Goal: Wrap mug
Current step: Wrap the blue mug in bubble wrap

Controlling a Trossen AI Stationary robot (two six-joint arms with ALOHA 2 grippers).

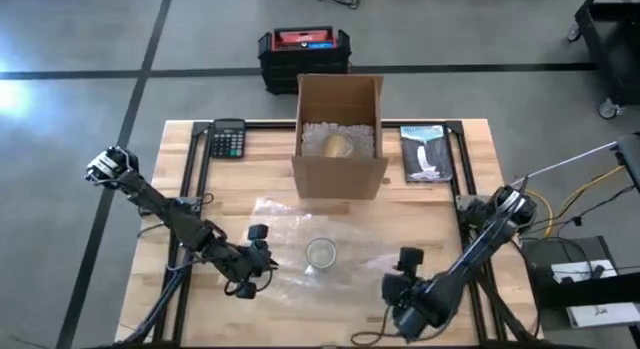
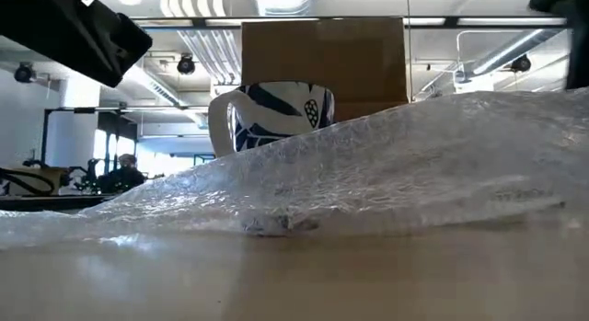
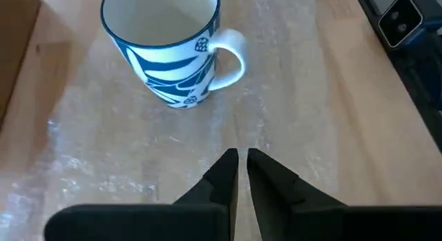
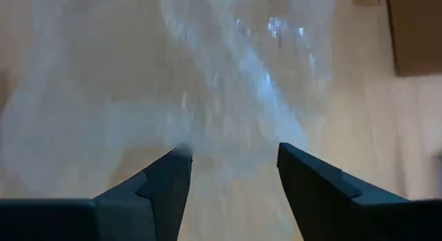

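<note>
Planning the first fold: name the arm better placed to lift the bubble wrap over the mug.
Left. Its gripper sits nearly shut at the bubble wrap edge beside the mug; the right gripper is open, farther off.

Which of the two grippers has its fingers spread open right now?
The right gripper, at the bubble wrap's near-right edge: its fingers stand wide apart. The left gripper, pointing at the mug, is nearly shut.

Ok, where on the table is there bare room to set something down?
Bare wood lies between the calculator and the cardboard box, and right of the bubble wrap below the booklet. The middle is crowded: mug, wrap, left gripper, right gripper.
</note>
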